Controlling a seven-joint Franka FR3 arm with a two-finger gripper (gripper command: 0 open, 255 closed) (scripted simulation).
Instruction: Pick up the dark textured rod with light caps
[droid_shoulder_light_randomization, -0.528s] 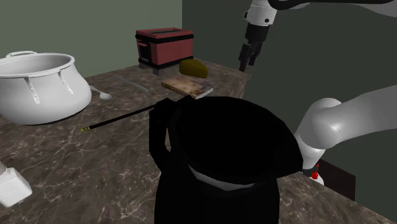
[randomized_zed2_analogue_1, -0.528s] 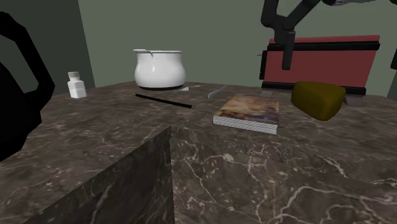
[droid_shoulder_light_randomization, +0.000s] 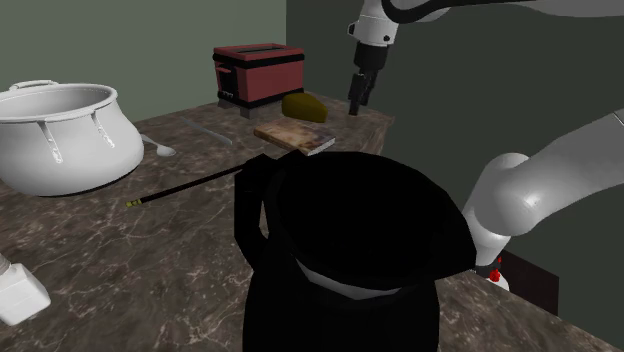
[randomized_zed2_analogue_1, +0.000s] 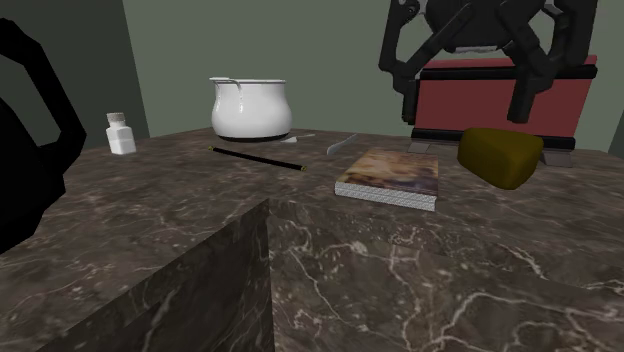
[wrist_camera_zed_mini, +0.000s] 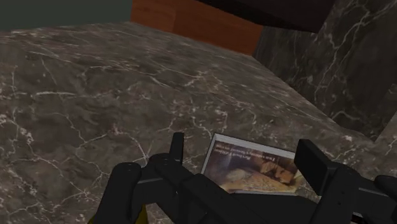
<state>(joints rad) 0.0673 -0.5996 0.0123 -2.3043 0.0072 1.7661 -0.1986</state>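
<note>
1. Marbled dark worktop (droid_shoulder_light_randomization: 110, 250) under green walls; my end effector (droid_shoulder_light_randomization: 357, 99) hangs high above it, fingers spread wide, holding nothing.
2. A book (wrist_camera_zed_mini: 254, 167) lies below me. The dark rod (droid_shoulder_light_randomization: 185, 188) lies well beyond it, toward the white pot (droid_shoulder_light_randomization: 60, 135).
3. I judge this the approach step. Next I must cross over to the rod, turn my fingers across it, and descend.

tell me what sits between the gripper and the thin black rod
A book lies between the gripper and the rod, in the shoulder view.
</note>
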